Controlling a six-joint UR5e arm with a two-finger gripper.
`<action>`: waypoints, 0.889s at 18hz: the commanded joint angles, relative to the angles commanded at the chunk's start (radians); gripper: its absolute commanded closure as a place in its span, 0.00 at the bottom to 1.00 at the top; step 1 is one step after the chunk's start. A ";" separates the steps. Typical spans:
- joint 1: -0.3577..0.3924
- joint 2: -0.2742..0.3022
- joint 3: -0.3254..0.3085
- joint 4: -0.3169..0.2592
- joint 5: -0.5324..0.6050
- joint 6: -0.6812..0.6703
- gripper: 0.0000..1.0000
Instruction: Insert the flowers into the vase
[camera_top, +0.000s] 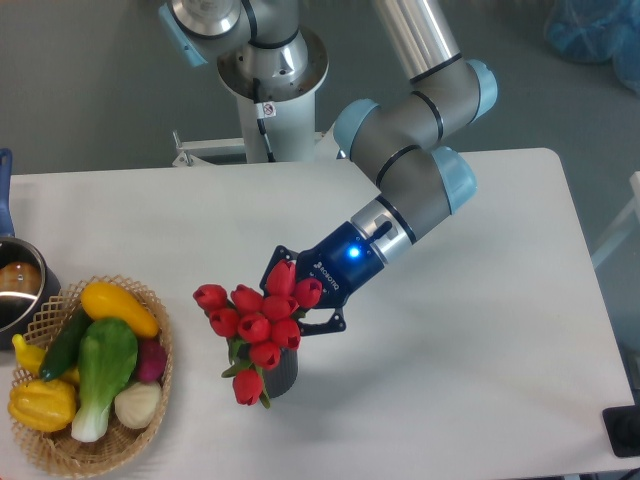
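Risk at this moment sat mostly in the small dark grey ribbed vase (284, 372), low and just left of the frame's centre. The bunch of red tulips with green stems and leaves (256, 325) stood in or directly over its mouth, buds spreading up and to the left, one bud drooping down past the vase's left side. The blue-bodied two-finger gripper (296, 305) came in from the upper right and lay against the bunch near its top; the fingers were buried behind the buds, so whether they clasped the stems or had let go could not be told.

Judging from that, the top-heavy bunch leaned away from the arm, and a release with the stems only partly seated could probably tip the light vase toward the left. With the fingers clamped, pulling back to the upper right might drag the flowers out or topple the vase. Buds could also catch on the fingers.

A woven wicker basket of yellow, green and purple vegetables (160, 395) sat at lower left, near enough for falling tulips to land against it.
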 joint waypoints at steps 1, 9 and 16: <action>0.002 0.000 -0.005 0.002 0.006 0.000 0.21; 0.044 0.014 -0.009 0.000 0.072 0.003 0.00; 0.103 0.074 -0.005 0.002 0.203 0.008 0.00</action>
